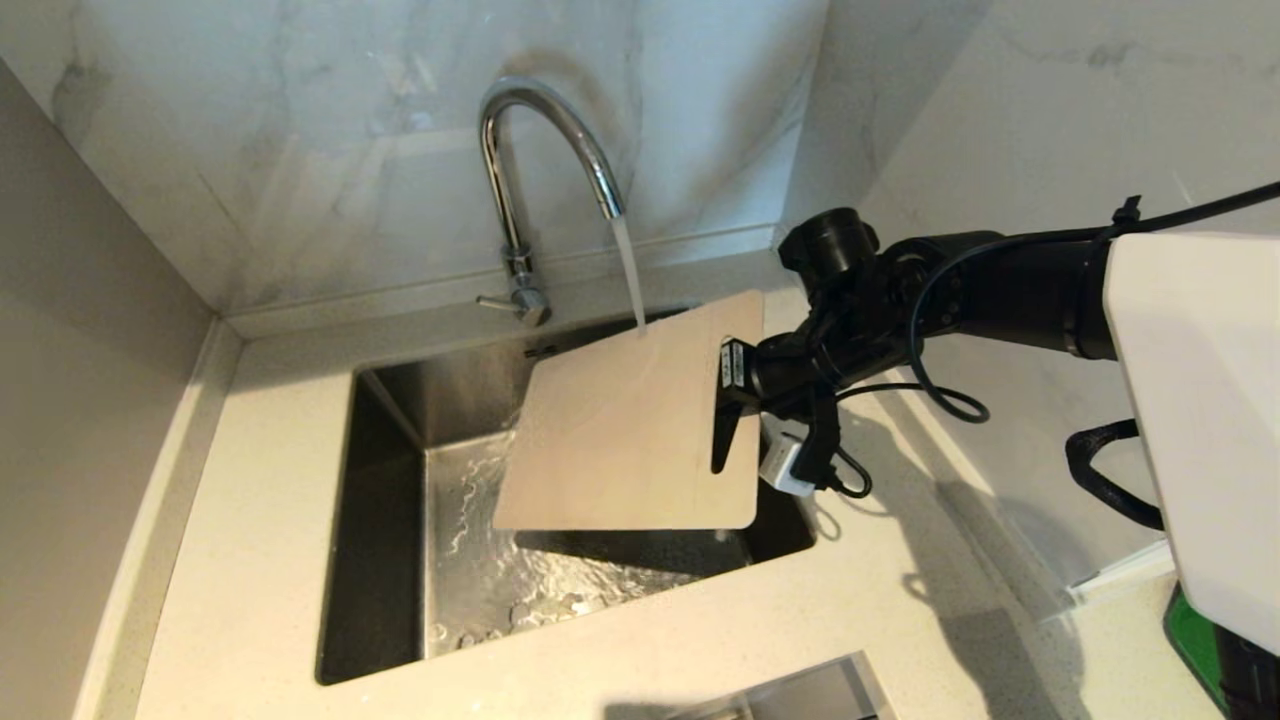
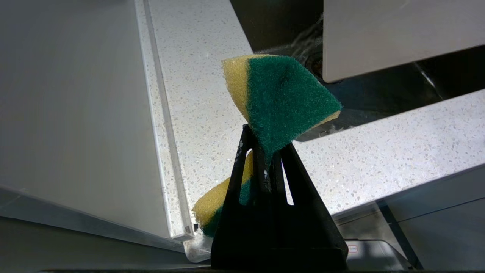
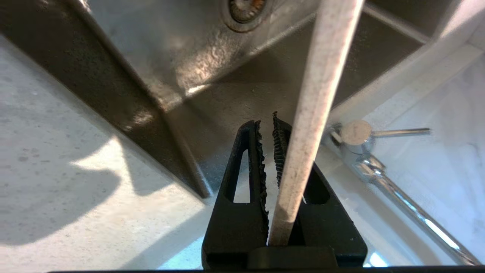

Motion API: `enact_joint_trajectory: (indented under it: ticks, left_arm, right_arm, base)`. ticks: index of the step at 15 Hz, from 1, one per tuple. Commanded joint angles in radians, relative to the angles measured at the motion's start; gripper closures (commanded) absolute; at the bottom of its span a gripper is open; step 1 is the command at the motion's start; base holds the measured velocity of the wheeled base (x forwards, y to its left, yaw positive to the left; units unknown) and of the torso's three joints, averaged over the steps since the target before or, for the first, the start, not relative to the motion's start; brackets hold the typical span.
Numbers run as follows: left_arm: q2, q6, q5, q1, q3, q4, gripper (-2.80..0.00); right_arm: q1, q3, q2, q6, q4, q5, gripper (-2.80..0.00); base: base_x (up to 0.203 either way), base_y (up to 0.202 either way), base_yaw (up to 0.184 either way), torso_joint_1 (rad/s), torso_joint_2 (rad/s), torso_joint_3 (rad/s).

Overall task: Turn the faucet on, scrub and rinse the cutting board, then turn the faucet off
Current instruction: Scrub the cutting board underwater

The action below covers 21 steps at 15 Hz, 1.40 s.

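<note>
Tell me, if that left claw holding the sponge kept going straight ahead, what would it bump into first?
Probably the speckled counter by the sink; depth is hard to judge. The left gripper grips the sponge.

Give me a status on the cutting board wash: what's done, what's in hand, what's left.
Done: the faucet is on, and water falls onto the cutting board. In hand: the right claw holds the board tilted over the sink, rinsing it; the left claw is shut on the sponge, away from the board. Whether scrubbing has happened can't be told. Left: finish the rinse and turn the faucet off.
</note>
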Motion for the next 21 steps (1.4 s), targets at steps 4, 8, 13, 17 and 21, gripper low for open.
enact_joint_trajectory:
  ticks: [4, 8, 13, 17, 21]
  left_arm:
    - [-0.001, 0.000, 0.000, -0.001, 0.002, 0.000, 0.00]
    - [-0.001, -0.001, 0.000, -0.001, 0.002, 0.000, 0.00]
    - [-0.001, 0.001, 0.000, -0.001, 0.002, 0.000, 0.00]
    - [-0.001, 0.000, 0.000, 0.001, 0.002, 0.000, 0.00]
    - [-0.001, 0.001, 0.000, -0.001, 0.002, 0.000, 0.00]
  right_arm:
    - [-0.019, -0.006, 0.030, -0.016, 0.002, 0.000, 0.00]
    - [-0.026, -0.006, 0.033, -0.016, -0.028, 0.003, 0.00]
    - [-0.028, -0.006, 0.033, -0.016, -0.044, 0.005, 0.00]
    - [-0.025, -0.007, 0.033, 0.003, -0.092, 0.023, 0.00]
    - [-0.019, -0.006, 0.033, 0.012, -0.103, 0.053, 0.00]
  base:
    - [0.000, 0.000, 0.000, 0.000, 0.00, 0.000]
    - [0.000, 0.000, 0.000, 0.000, 0.00, 0.000]
    - [0.000, 0.000, 0.000, 0.000, 0.00, 0.000]
    - [0.000, 0.000, 0.000, 0.000, 0.00, 0.000]
    - [0.000, 0.000, 0.000, 0.000, 0.00, 0.000]
